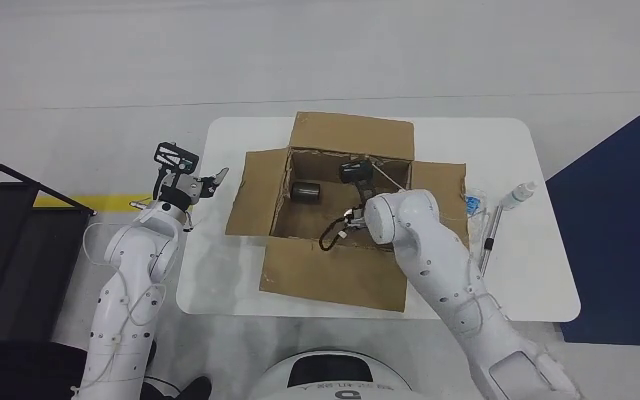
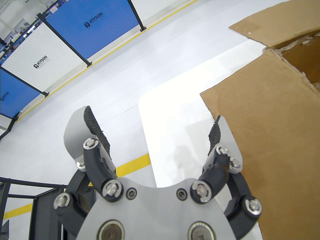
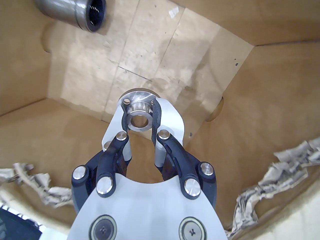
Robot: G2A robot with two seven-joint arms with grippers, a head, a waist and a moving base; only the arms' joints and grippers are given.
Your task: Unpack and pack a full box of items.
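- The box (image 1: 340, 200) sits open at the middle of the tabletop (image 1: 240, 285), with all four flaps folded outward.
- My right arm reaches down into the box from 4 o'clock. Its jaws are nearly shut, pinching a small flanged bushing (image 3: 138, 118) by its neck. One pad (image 3: 156, 116) presses on each side.
- The bushing is shiny metal, with its bore facing the wrist camera and its flange turned toward the box floor. I cannot tell whether the flange touches the floor.
- A dark cylinder (image 1: 305, 190) lies on its side on the box floor at 9 o'clock, well apart from the bushing. Its hollow end (image 3: 96, 7) faces the open middle of the floor.
- The box's cardboard rim is torn and ragged near the right wrist.
- My left arm hangs at 9 o'clock from the box, above the tabletop's edge, just beside the left flap (image 2: 262, 126). Its jaws are wide open with nothing between them.
- On the tabletop at 3 o'clock from the box I see a clear bottle (image 1: 518, 194), a bag (image 1: 475, 205) and a thin rod (image 1: 488, 240), close together.
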